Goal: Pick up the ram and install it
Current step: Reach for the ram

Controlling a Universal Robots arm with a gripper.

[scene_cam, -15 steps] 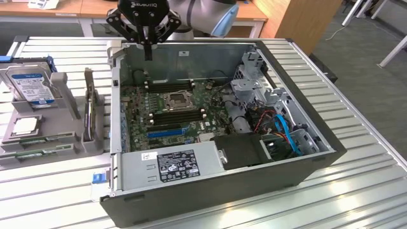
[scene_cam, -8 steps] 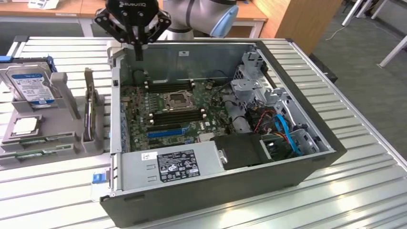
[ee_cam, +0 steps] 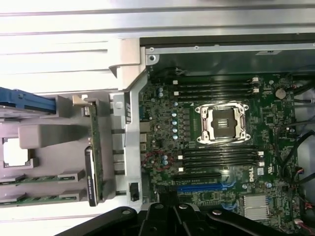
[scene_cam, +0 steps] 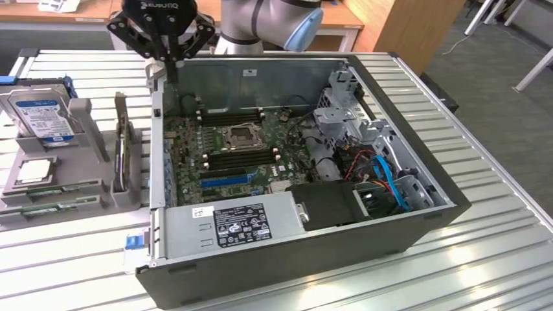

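Two green ram sticks stand on edge in the grey holder (scene_cam: 87, 194) at the exterior view's left, one ram stick (scene_cam: 48, 192) just behind the other (scene_cam: 43, 209). The wrist view shows them as ram (ee_cam: 42, 178) and ram (ee_cam: 39, 199). My gripper (scene_cam: 175, 68) hangs shut and empty above the back left corner of the open computer case (scene_cam: 415, 162), well away from the ram. Its black linkage (ee_cam: 170, 214) sits over the motherboard's edge. Dark memory slots (scene_cam: 232, 116) (ee_cam: 214, 87) flank the CPU socket (scene_cam: 239, 135) (ee_cam: 221, 123).
The holder also carries a silver hard drive (scene_cam: 39, 116), a CPU chip (scene_cam: 35, 170) and an upright expansion card (scene_cam: 121, 152) (ee_cam: 93, 152). Inside the case are a power supply (scene_cam: 233, 223), a drive cage (scene_cam: 346, 123) and blue cables (scene_cam: 389, 181). The slatted metal table (scene_cam: 484, 246) surrounds everything.
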